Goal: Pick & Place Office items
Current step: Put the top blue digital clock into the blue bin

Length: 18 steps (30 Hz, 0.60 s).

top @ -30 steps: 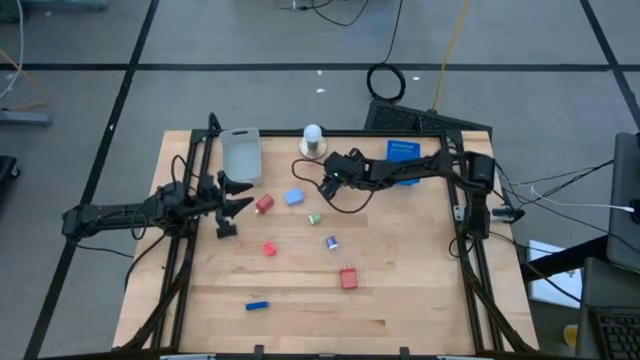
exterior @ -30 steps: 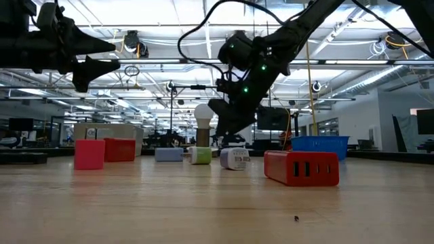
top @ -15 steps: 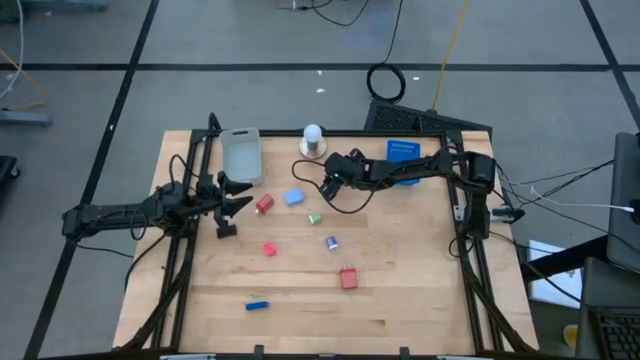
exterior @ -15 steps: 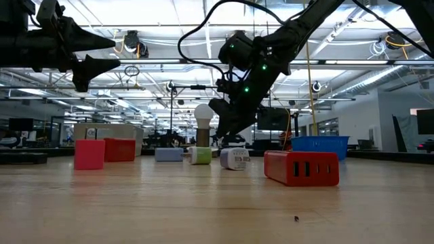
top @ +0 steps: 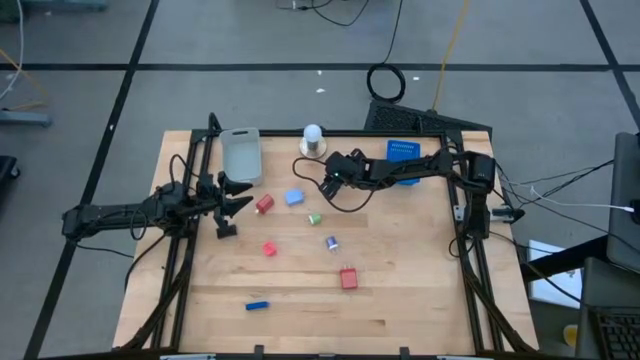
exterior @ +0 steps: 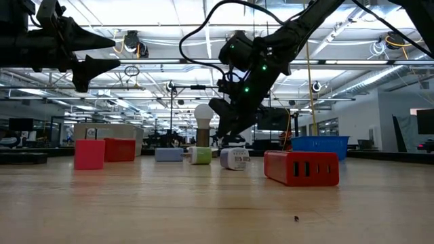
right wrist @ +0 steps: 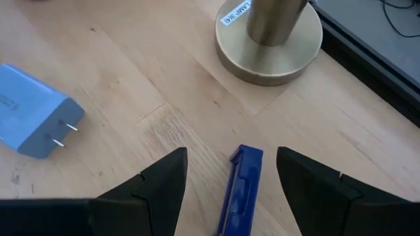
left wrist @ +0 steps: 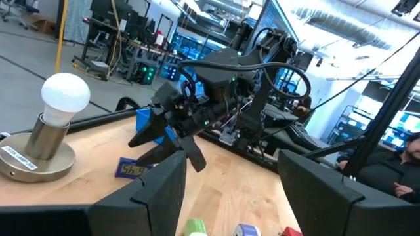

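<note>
Nearest the front edge of the wooden counter [top: 400,290], 1 blue stick [top: 257,305] lying flat and alone. A little farther in, a red block with slots [top: 348,278], seen large at the front in the low view. Beyond that, a small red cube [top: 269,248] and a purple-and-white plug piece [top: 331,242], apart from each other. Next row back: a green-and-white piece [top: 313,218], a red block [top: 264,204] and a light blue plug adapter [top: 294,197], the adapter's 2 metal prongs plain in the right wrist view.

At the left side, level with the red block, the left tool [top: 228,206], held above the counter with fingers spread and nothing between them. Farther back toward the middle, the right tool [right wrist: 225,172], fingers spread wide and lowered over a dark blue stick [right wrist: 240,179] lying on the wood between them, not pinched.

Just past that stick, a white ball on a round metal base [top: 312,140]. Near the back left, a grey tray [top: 241,156]; near the back right, a blue tray [top: 404,152], partly under the right arm.
</note>
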{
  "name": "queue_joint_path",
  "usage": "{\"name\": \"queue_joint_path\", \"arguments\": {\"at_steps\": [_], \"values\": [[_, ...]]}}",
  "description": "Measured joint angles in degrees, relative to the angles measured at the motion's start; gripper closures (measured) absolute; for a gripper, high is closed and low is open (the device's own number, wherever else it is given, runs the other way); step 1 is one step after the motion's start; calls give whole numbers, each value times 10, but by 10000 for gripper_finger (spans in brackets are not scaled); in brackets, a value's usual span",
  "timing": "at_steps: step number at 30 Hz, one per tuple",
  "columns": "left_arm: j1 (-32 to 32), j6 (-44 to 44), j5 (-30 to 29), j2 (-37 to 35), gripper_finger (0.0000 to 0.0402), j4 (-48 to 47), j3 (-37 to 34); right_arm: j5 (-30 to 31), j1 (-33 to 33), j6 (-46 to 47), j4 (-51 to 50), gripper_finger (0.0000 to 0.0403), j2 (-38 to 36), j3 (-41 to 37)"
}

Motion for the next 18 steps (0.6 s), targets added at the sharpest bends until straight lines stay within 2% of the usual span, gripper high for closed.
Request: {"name": "queue_joint_path", "arguments": {"at_steps": [18], "values": [[0,-6,0,0,158,0,0,-12,-19,53,37,177,0,-49]]}}
